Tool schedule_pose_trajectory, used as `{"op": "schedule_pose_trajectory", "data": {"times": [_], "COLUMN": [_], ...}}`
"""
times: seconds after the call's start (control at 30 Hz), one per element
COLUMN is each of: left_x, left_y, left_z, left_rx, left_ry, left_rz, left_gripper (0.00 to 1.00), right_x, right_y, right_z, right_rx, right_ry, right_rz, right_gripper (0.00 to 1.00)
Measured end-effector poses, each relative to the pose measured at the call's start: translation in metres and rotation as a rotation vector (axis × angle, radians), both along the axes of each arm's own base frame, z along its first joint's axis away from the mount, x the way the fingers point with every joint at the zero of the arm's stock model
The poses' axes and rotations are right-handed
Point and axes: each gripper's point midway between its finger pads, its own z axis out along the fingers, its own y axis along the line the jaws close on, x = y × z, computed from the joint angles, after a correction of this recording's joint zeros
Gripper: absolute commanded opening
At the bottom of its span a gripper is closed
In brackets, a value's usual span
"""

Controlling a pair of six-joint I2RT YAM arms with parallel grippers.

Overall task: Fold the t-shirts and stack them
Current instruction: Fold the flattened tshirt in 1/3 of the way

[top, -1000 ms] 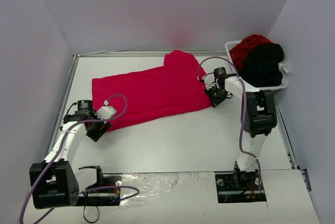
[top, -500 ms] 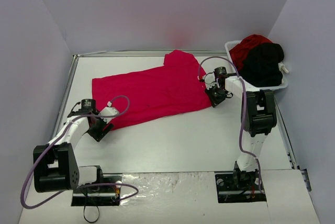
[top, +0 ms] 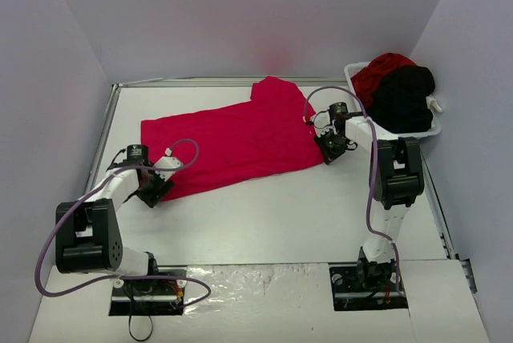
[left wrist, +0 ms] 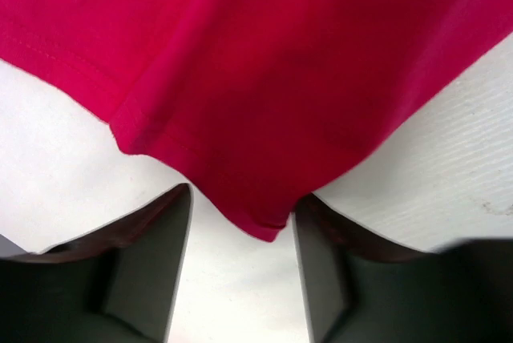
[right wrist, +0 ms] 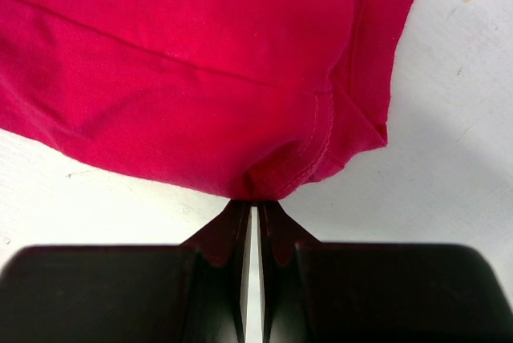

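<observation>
A bright red t-shirt lies spread flat across the table's far half. Its near-left corner reaches in between the fingers of my left gripper, which is open, with table showing on both sides of the cloth. My right gripper is shut on the hem of the same shirt at its right edge, and the cloth bunches at the fingertips. Another red t-shirt and a black t-shirt are heaped in the basket.
A white plastic basket stands at the far right corner by the wall. Pale walls close off the table at the left, back and right. Purple cables loop over both arms.
My left arm has moved down and away from me, bringing its open gripper up to the shirt's near-left corner. The right arm and the shirt have not moved.
</observation>
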Motion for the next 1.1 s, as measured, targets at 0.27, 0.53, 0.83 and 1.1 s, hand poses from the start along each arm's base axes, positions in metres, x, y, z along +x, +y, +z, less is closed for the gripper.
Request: {"op": "schedule_pose_trajectory", "data": {"times": [0.27, 0.53, 0.83, 1.1], "left_x": [0.000, -0.009, -0.019, -0.037], "left_y": [-0.007, -0.011, -0.014, -0.023], "left_z": [-0.004, 0.004, 0.024, 0.035], "left_rx": [-0.040, -0.064, -0.067, -0.097], "left_ry": [0.011, 0.018, 0.033, 0.054], "left_rz": [-0.024, -0.055, -0.125, -0.201], "left_gripper": [0.02, 0.02, 0.02, 0.02], "right_x": [0.000, 0.000, -0.033, -0.083], "right_y": [0.000, -0.002, -0.023, -0.040], "right_z": [0.000, 0.000, 0.003, 0.040], "right_rx": [0.001, 0.001, -0.036, -0.083], "right_ry": [0.000, -0.001, 0.033, 0.029], "right_rz": [0.000, -0.007, -0.024, -0.024], "right_gripper": [0.00, 0.00, 0.00, 0.00]}}
